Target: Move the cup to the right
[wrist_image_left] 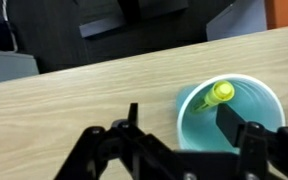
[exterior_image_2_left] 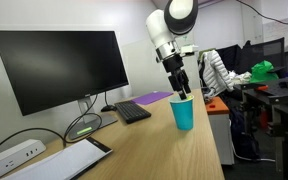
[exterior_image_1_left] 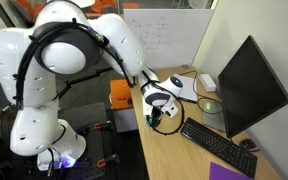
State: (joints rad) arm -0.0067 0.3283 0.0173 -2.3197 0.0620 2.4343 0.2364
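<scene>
The cup [exterior_image_2_left: 183, 114] is small and light blue and stands upright on the wooden table [exterior_image_2_left: 134, 150] near its edge. In the wrist view the cup [wrist_image_left: 246, 105] shows a pale rim and a yellow-green thing [wrist_image_left: 217, 95] inside. My gripper [exterior_image_2_left: 181, 90] hangs just above the cup's rim and is open. In the wrist view the gripper [wrist_image_left: 181, 122] straddles the cup's near wall, with one finger outside it and the other over the inside. In an exterior view the gripper [exterior_image_1_left: 161, 116] hides the cup.
A black monitor [exterior_image_2_left: 59, 65] stands behind a black keyboard [exterior_image_2_left: 132, 111] with a purple pad [exterior_image_2_left: 154, 98] beyond it. A white power strip [exterior_image_2_left: 12, 155] and a white slab [exterior_image_2_left: 69, 160] lie on the table. An orange box [exterior_image_1_left: 122, 95] sits off the table.
</scene>
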